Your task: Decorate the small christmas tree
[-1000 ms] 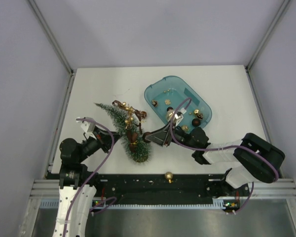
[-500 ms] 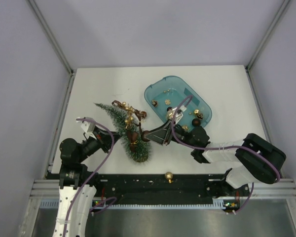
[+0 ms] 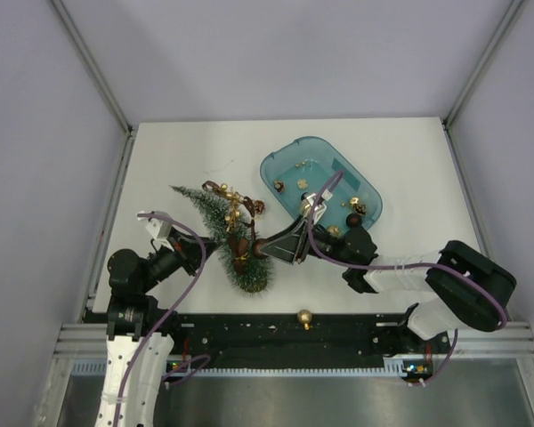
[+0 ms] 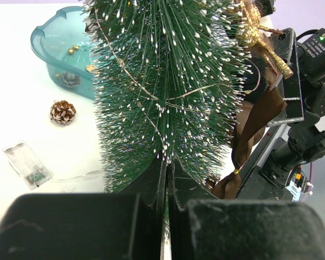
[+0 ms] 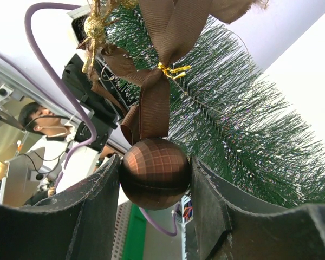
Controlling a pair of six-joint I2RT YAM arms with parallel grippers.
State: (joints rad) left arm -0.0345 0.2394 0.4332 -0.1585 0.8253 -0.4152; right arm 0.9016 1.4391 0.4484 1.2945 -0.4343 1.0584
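Small christmas tree (image 3: 215, 218) leans centre-left in the top view. The left gripper (image 4: 167, 203) has its jaws pinched shut on the bristles, I'd guess to steady it. Right gripper (image 5: 155, 162) jaws clamp a brown ball (image 5: 154, 176) against the branches, probably for hanging.

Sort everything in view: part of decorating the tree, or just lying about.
Job: tree; brown ball, gripped by right claw; left claw, clamping the tree; ornament tray.
Lying about: gold ball; pine cone; battery box.
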